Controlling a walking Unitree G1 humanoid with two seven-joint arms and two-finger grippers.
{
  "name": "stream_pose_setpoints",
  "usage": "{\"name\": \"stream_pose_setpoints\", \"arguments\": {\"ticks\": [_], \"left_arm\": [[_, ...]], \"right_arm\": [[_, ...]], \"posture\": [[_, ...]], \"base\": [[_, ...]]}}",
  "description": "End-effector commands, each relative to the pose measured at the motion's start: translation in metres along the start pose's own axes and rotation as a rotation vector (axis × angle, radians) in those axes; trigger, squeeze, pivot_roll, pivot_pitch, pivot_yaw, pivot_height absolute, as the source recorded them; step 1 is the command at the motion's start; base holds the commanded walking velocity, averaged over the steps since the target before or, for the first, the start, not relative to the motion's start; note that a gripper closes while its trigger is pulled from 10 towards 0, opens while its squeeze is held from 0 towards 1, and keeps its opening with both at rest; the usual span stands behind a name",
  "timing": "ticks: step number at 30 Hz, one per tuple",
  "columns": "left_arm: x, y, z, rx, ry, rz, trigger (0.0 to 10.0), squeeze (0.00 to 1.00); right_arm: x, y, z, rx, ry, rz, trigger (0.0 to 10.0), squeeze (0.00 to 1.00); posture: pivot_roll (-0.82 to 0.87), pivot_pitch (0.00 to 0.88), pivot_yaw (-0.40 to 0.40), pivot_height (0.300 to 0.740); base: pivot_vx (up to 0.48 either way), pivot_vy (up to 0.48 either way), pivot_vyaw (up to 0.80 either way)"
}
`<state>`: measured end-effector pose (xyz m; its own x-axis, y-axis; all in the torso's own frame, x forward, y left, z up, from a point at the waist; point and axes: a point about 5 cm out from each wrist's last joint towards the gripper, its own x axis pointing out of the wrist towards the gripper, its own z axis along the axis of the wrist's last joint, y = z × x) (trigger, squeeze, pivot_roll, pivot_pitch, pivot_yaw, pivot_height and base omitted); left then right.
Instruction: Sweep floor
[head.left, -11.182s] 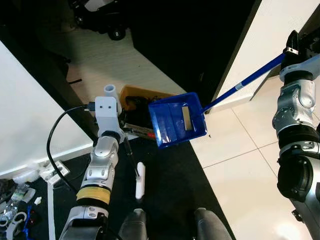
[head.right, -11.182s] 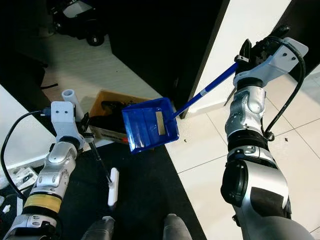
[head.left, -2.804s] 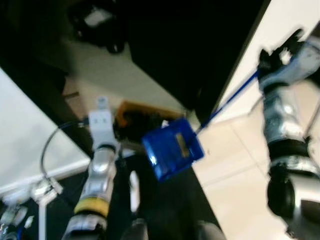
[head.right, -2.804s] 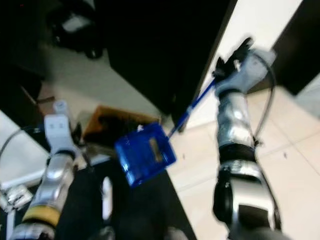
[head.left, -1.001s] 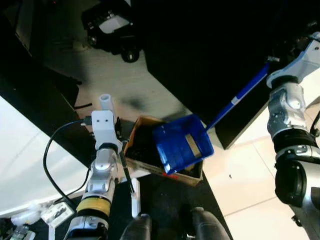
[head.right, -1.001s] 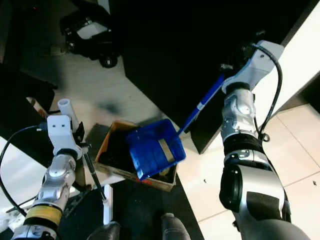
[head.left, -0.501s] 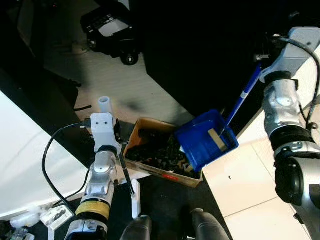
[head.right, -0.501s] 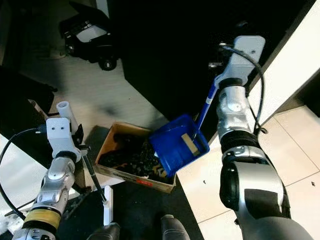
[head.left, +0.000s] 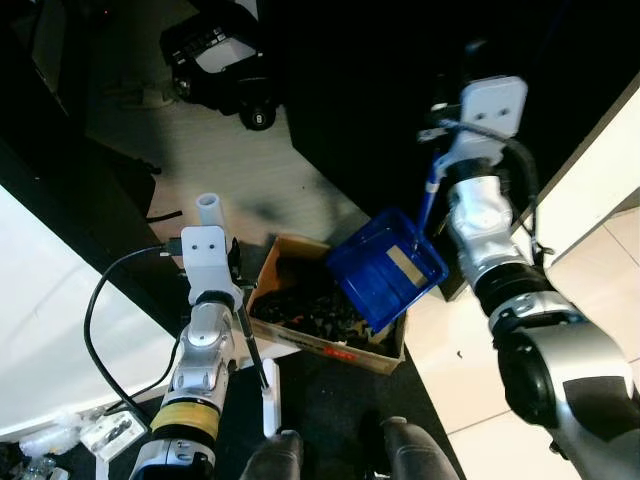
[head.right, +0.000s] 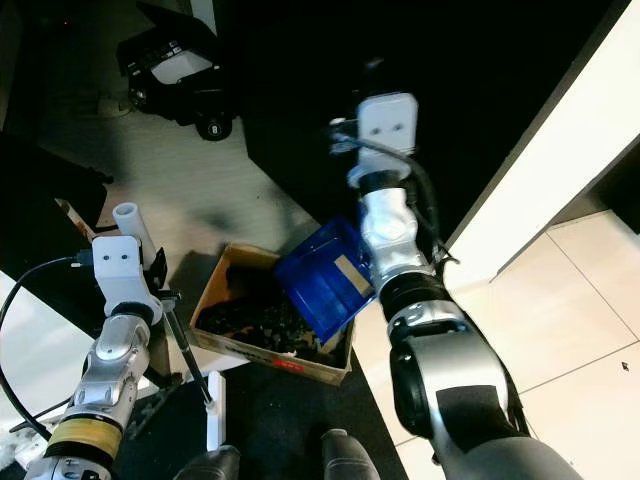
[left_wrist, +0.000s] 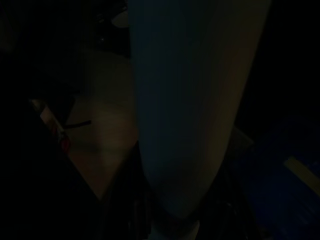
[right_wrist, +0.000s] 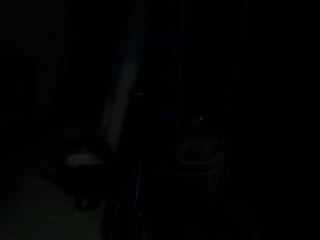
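Dustpan (head.left: 385, 276) tilts over cardboard box (head.left: 300, 335) of dark debris, low edge above box's far corner. Right claw (head.left: 437, 160) clamped on blue handle (head.left: 427, 200). Tip steeper, keep edge inside rim. Left claw (head.left: 243, 318) clamped on broom (head.left: 268, 398).

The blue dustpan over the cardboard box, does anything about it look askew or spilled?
The blue dustpan is tilted steeply over the cardboard box, its open lip down toward the dark debris inside. That fits emptying. No spill outside the box can be made out. The right end effector holds its handle from above.
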<state>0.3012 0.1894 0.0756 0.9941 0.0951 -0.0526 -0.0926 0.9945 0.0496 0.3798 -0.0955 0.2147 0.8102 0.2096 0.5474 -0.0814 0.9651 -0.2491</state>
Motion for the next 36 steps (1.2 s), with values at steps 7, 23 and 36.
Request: {"name": "stream_pose_setpoints", "arguments": {"ticks": [7,23,36], "left_arm": [[-0.001,0.001,0.0,0.012,-0.008,0.001,10.0,0.0],[-0.001,-0.001,0.0,0.008,-0.006,-0.002,10.0,0.0],[0.0,-0.001,0.001,0.001,-0.009,-0.005,10.0,0.0]], "right_arm": [[-0.011,0.043,0.017,-0.054,-0.18,0.221,10.0,0.0],[-0.043,0.096,0.031,-0.079,-0.368,0.53,10.0,0.0],[-0.015,0.054,0.017,0.085,-0.152,0.24,10.0,0.0]], "posture": [[0.0,0.109,-0.039,0.74],[0.0,0.11,-0.038,0.74],[0.0,0.108,-0.037,0.74]], "base": [[0.0,0.0,0.0],[0.0,0.0,0.0],[0.0,0.0,0.0]]}}
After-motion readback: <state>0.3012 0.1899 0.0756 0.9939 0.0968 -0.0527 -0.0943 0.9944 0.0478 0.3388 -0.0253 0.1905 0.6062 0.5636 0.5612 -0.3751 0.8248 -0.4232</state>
